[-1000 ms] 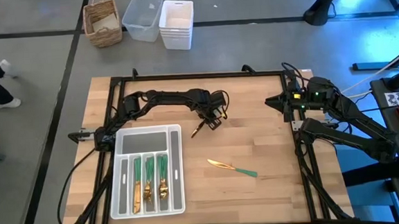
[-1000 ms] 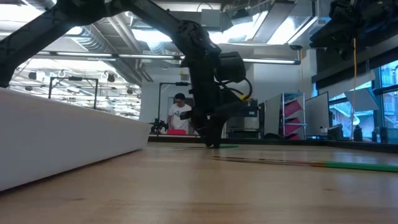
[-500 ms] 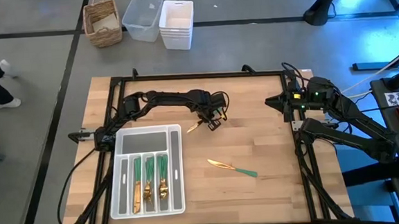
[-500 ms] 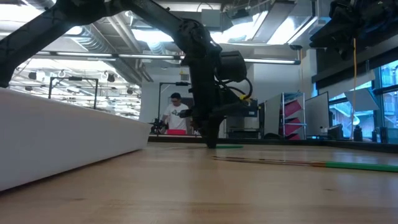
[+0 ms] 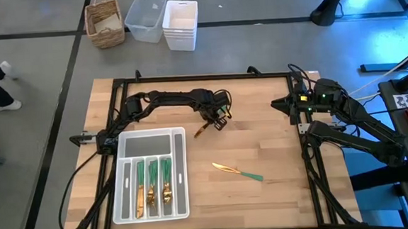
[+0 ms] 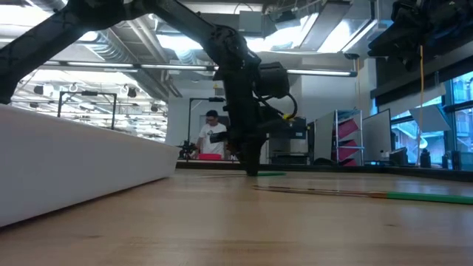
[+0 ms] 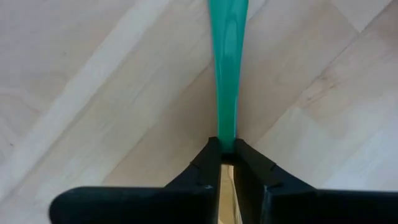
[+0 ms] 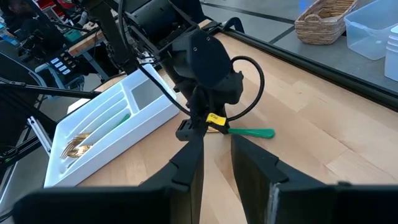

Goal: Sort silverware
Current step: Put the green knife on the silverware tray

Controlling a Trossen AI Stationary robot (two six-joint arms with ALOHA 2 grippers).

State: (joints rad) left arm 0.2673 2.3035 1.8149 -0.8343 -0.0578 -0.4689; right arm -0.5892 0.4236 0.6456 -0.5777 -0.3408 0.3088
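From overhead, I see my left gripper down at the tabletop, just past the far corner of the white tray. It pinches a piece of silverware whose gold end angles out toward the tray. Three rows of cutlery already lie in the tray's long slots, well to the left of the gripper. A second gold-and-green piece lies loose on the wood, apart from both arms. My right gripper waits at the table's right edge — I cannot tell from here how its fingers stand.

At table height, the left gripper reaches straight down to the wood, with a sliver of green handle beside its tips. The loose piece lies nearer the camera; a person stands in the room beyond.

Through the left wrist camera, the two fingers are pressed together on the green handle, which runs straight out from the tips over the boards.

Through the right wrist camera, the right arm's own fingers stand apart with nothing between them — ahead, the left gripper holds the handle beside the tray.
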